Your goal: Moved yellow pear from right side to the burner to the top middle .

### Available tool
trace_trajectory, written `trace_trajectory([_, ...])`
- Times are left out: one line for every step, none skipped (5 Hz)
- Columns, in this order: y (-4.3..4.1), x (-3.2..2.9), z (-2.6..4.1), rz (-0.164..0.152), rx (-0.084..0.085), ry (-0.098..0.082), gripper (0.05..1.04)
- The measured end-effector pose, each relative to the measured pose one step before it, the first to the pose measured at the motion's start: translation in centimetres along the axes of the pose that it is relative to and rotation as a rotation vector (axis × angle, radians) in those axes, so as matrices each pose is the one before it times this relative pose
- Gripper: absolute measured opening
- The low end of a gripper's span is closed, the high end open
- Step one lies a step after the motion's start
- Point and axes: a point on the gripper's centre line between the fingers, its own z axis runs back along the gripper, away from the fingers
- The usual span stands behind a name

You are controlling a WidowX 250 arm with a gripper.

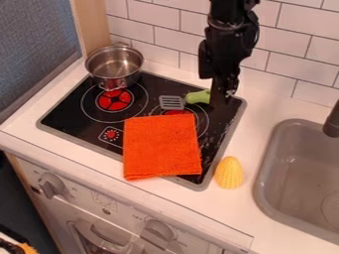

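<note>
The yellow pear (229,172) sits on the surface (233,206), right of the stove (69,106). Picking it up seems next, so the far-right jaws (225,96) should come nearer. Open or closed, one cannot tell.

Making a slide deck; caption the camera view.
Black gripper over a stovetop with pot, spatula and orange cloth; ridged yellow toy on the counter.

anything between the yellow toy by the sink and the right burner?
Yes, at the burner itself: the orange cloth covers its near part and the green-handled spatula lies over its far edge. Nothing visible stands between the yellow toy and the cloth.
</note>
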Motion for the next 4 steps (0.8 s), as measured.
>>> trace_trajectory([-2.179, 0.27, 0.006, -0.0077, -0.0185, -0.0187, 1.001])
trace_trajectory([-2.769, -0.226, -0.618, -0.0265, -0.0313, 0.0094, 1.001])
trace_trajectory([-2.525, -0.13, -0.797, -0.0264, -0.0311, -0.0216, 1.001])
trace_trajectory([-2.125, -0.083, -1.593, -0.0119, -0.013, -0.0352, 1.001])
